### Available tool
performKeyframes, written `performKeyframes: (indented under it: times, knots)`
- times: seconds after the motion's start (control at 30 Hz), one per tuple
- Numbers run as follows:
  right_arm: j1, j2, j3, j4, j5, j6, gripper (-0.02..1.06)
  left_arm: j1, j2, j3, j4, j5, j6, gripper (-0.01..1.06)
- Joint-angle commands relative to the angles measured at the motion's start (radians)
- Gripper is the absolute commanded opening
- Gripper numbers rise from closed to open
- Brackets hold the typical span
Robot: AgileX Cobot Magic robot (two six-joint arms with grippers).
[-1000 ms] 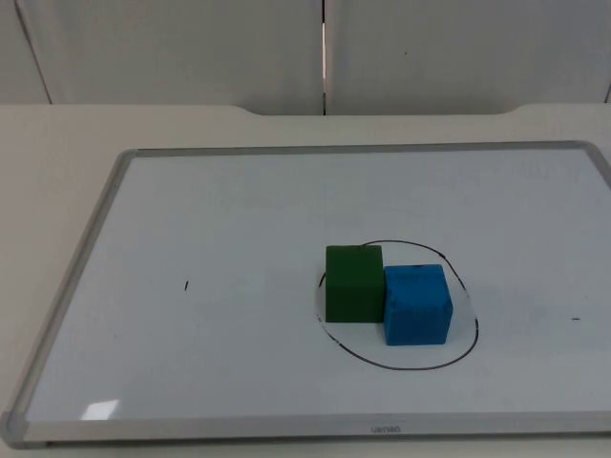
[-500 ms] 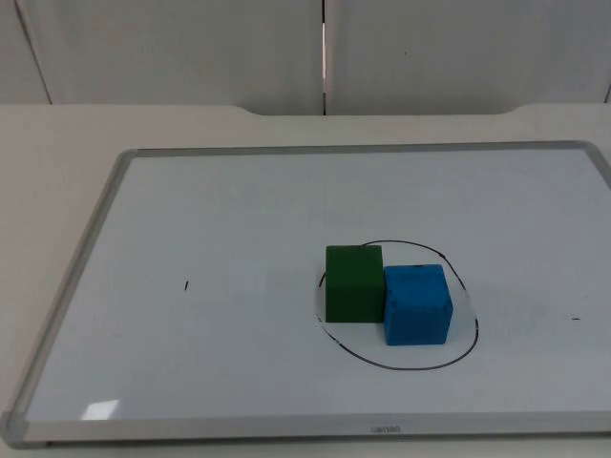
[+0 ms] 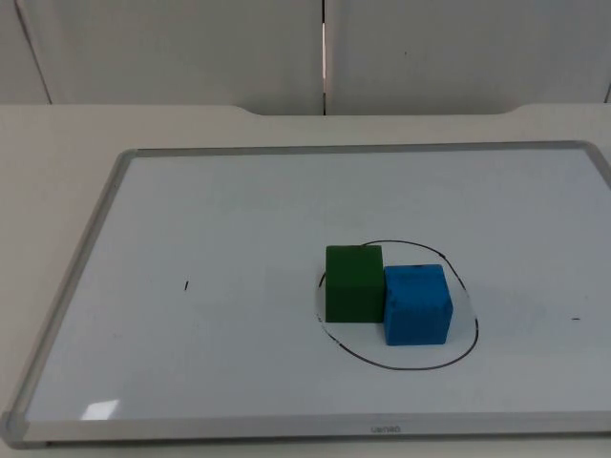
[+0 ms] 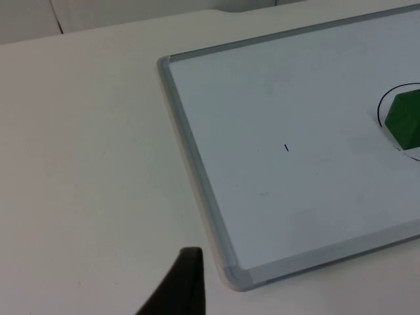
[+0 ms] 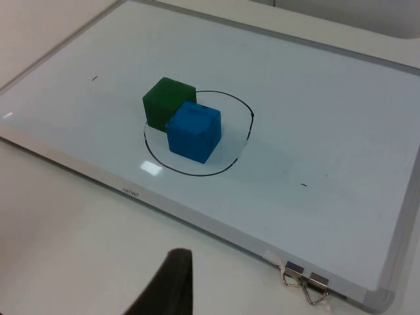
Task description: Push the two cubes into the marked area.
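Touching, green cube (image 3: pixel 354 283) and blue cube (image 3: pixel 416 303) sit inside drawn ring (image 3: pixel 470 344).

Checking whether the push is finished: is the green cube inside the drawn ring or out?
Mostly in: the green cube sits within the black ring, its left edge on the line.

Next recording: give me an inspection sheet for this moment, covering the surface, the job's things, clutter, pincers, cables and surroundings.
Surface: a whiteboard with a grey metal frame lies flat on the white table.
Job's things: the green cube and the blue cube stand touching each other, side by side, within the hand-drawn black circle; the green cube's outer edge sits close to the line.
Clutter: two binder clips on the whiteboard's frame; small stray pen marks on the board.
Pincers: one black fingertip of the left pincer and one of the right pincer, both off the board over the table, waiting.
Cables: nothing seen.
Surroundings: grey partition wall behind the table.
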Motion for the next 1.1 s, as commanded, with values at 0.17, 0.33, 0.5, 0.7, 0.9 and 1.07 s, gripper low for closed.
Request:
performKeyframes:
  times: [0.17, 0.33, 0.5, 0.7, 0.9, 1.07]
  knots:
    - [-0.014, -0.003, 0.002, 0.0, -0.012, 0.001, 1.05, 0.0, -0.003, 0.005, -0.01, -0.01, 0.0, 1.05]
    - [-0.087, -0.003, 0.002, 0.005, -0.012, 0.001, 1.05, 0.0, -0.003, 0.005, -0.01, -0.01, 0.0, 1.05]
    - [-0.181, -0.003, 0.002, 0.005, -0.012, 0.001, 1.05, 0.0, -0.003, 0.005, -0.01, -0.01, 0.0, 1.05]
    - [-0.286, -0.003, 0.002, 0.005, -0.012, 0.001, 1.05, 0.0, -0.003, 0.005, -0.01, -0.01, 0.0, 1.05]
    - [-0.335, -0.003, 0.002, 0.005, -0.012, 0.001, 1.05, 0.0, -0.003, 0.005, -0.01, -0.01, 0.0, 1.05]
    - [-0.379, -0.003, 0.002, 0.005, -0.012, 0.001, 1.05, 0.0, -0.003, 0.005, -0.01, -0.01, 0.0, 1.05]
